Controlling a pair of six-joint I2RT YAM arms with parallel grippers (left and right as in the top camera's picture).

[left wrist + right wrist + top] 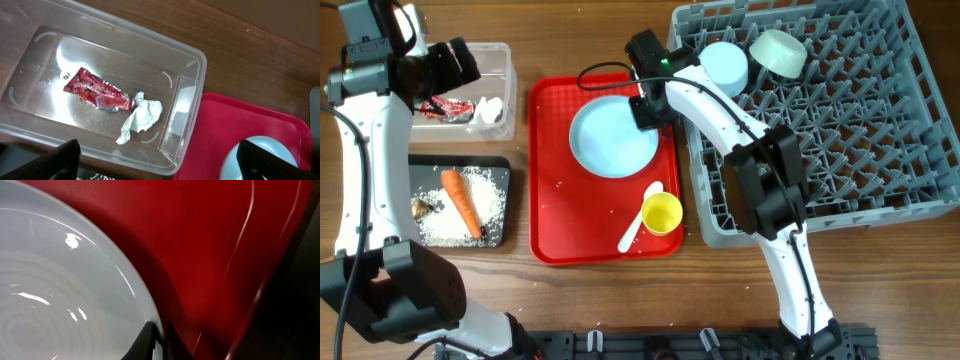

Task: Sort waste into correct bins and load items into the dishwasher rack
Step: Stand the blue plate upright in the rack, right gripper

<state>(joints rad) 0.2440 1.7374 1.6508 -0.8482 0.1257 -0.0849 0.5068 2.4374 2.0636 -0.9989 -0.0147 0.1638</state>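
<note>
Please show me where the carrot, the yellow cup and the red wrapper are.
carrot (461,202), overhead view, middle of its body.
yellow cup (662,213), overhead view, its inside bottom.
red wrapper (95,90), left wrist view, centre of the foil.

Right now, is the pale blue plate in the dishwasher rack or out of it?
Out. The plate lies flat on the red serving tray, beside the dishwasher rack; the right gripper is at its rim.
</note>
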